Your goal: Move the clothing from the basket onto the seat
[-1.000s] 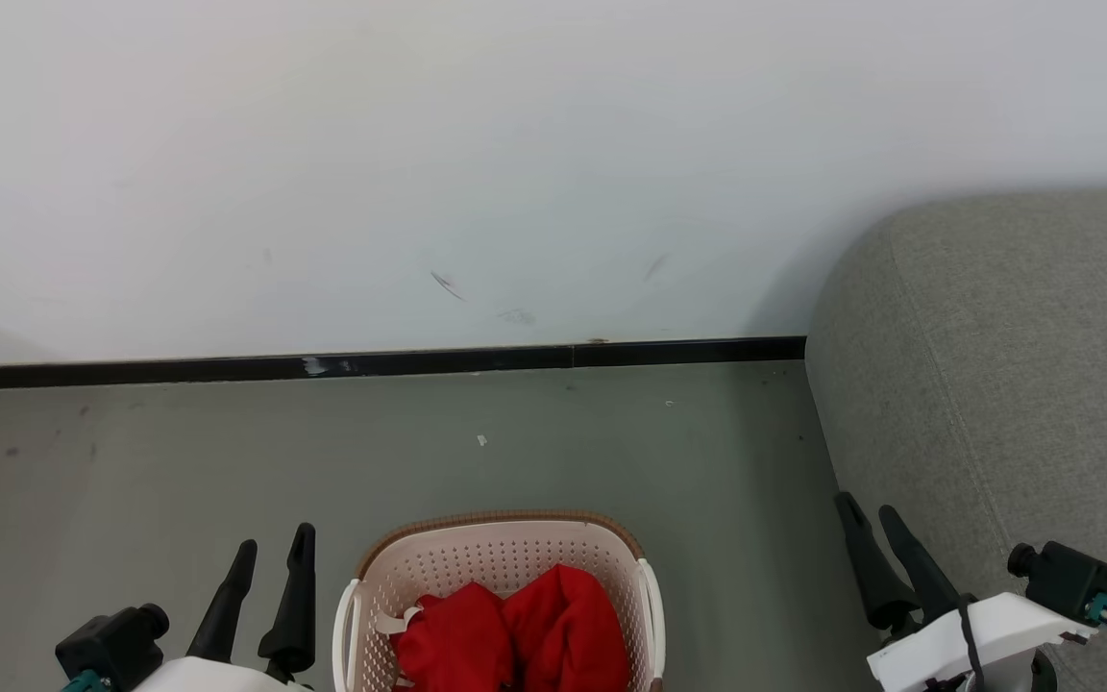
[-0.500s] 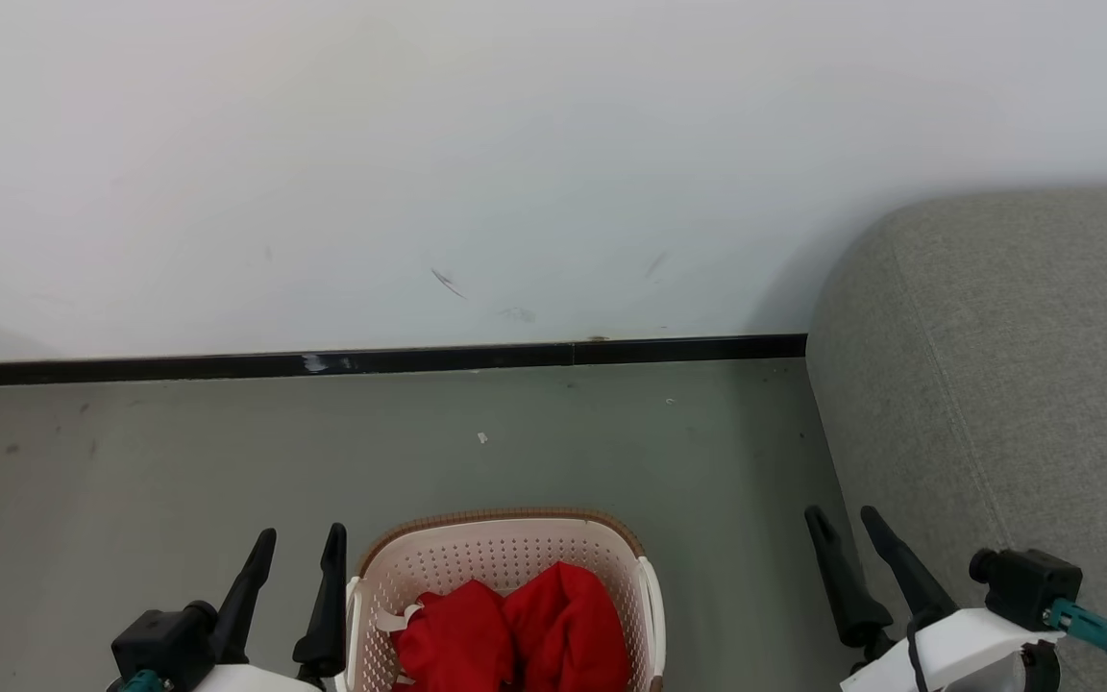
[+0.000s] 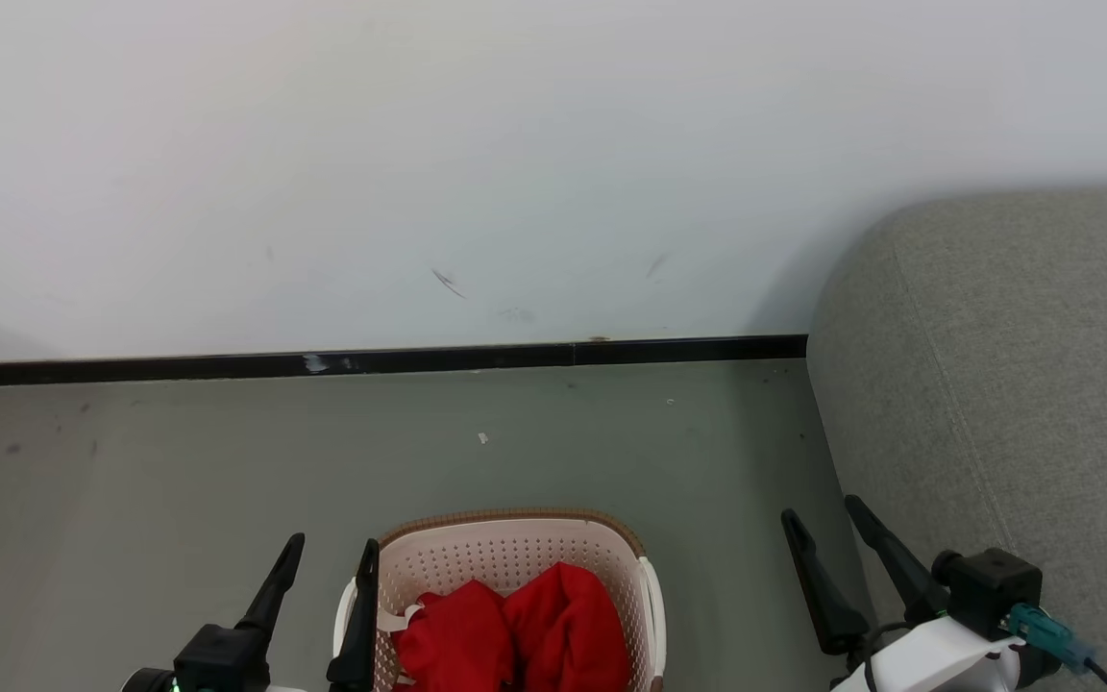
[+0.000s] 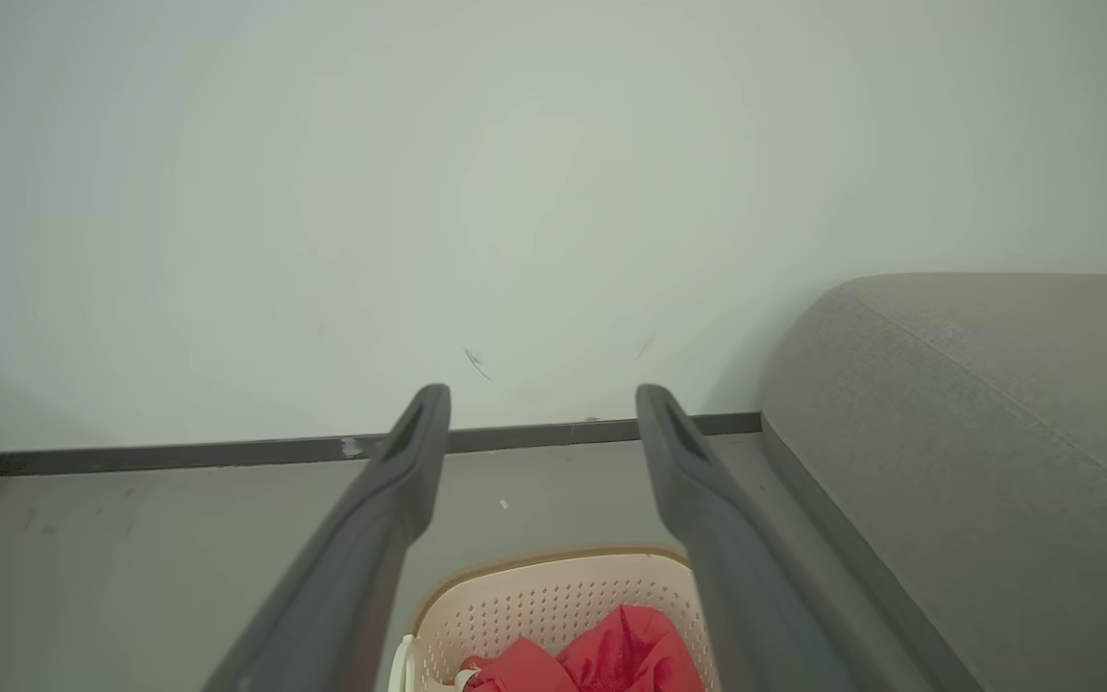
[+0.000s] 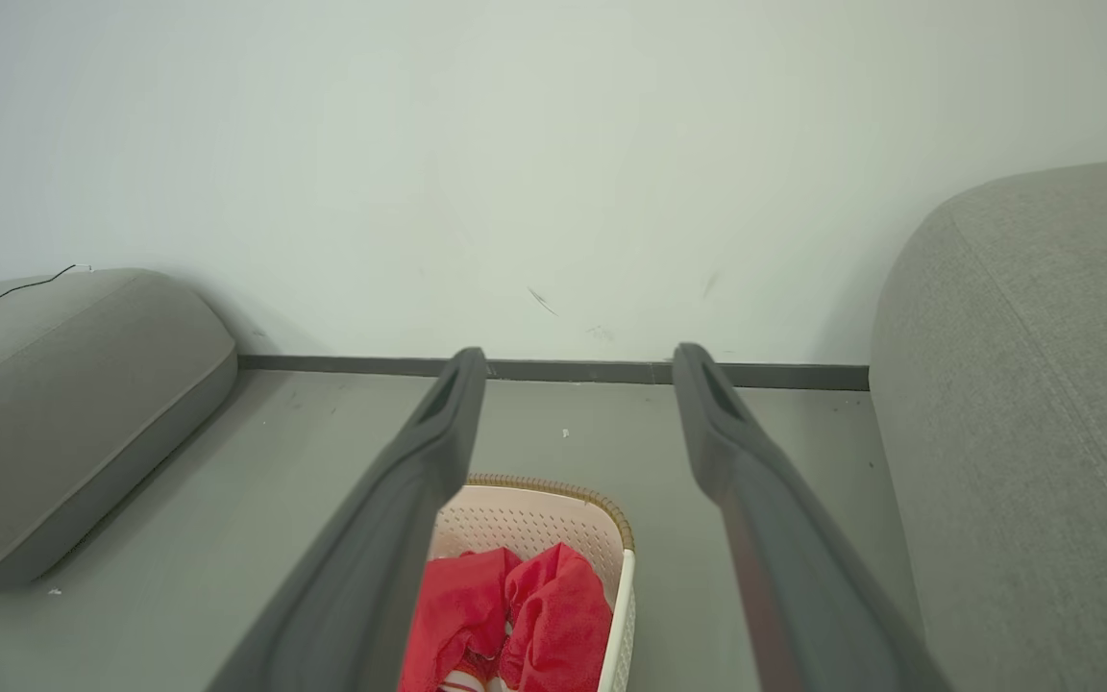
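Bright red clothing [image 3: 515, 630] lies bunched inside the cream basket [image 3: 505, 548] on the floor at the bottom centre; it also shows as clothing [image 5: 505, 615] in the basket [image 5: 553, 509] and clothing [image 4: 602, 658] in the basket [image 4: 553, 596]. The grey seat [image 3: 1005, 365] rises at the right. My left gripper [image 3: 334, 553] is open, its right finger just over the basket's left rim. My right gripper [image 3: 820, 511] stands open between basket and seat, holding nothing. In each wrist view the two fingers spread wide, left gripper [image 4: 542, 404] and right gripper [image 5: 579, 360].
A white wall with a black skirting strip [image 3: 371, 363] closes off the grey floor [image 3: 179, 481] behind the basket. In the right wrist view a second grey cushioned piece [image 5: 63, 413] lies at the left, with dark objects and a thin cable on it.
Both grippers have moved inward toward the basket: the left one to the right up to its rim, the right one to the left. Basket and clothing have not moved.
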Motion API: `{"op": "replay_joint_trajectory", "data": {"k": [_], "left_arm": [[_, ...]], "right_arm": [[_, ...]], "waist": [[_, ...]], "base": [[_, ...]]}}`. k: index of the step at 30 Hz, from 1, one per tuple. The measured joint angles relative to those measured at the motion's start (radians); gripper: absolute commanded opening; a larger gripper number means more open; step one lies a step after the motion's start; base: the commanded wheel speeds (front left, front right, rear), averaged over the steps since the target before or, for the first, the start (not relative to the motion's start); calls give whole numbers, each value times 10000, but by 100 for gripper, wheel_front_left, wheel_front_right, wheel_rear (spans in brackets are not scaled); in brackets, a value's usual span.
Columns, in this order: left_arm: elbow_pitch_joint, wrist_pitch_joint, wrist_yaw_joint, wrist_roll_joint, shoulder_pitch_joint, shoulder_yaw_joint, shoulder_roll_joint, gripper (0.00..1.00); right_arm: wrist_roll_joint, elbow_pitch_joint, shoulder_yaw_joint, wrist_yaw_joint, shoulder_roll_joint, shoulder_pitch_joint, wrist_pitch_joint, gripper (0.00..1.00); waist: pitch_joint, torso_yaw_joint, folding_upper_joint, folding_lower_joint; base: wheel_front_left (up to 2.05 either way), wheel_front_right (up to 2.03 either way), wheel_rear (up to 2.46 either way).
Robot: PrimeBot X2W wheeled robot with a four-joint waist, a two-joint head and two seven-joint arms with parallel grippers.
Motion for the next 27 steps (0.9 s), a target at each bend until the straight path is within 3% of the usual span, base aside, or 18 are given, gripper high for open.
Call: {"op": "replay_joint_trajectory", "data": {"k": [9, 27], "left_arm": [[84, -332, 148, 1078, 1, -199, 0, 100], [288, -332, 207, 771, 1, 123, -50, 100]], "right_arm": [[-1373, -123, 217, 2, -8, 12, -293, 100], [-1264, -190, -157, 2, -13, 248, -293, 100]], "waist": [[-50, -17, 0, 0], [-114, -75, 0, -2]], "base": [[0, 0, 0], [0, 0, 0]]}}
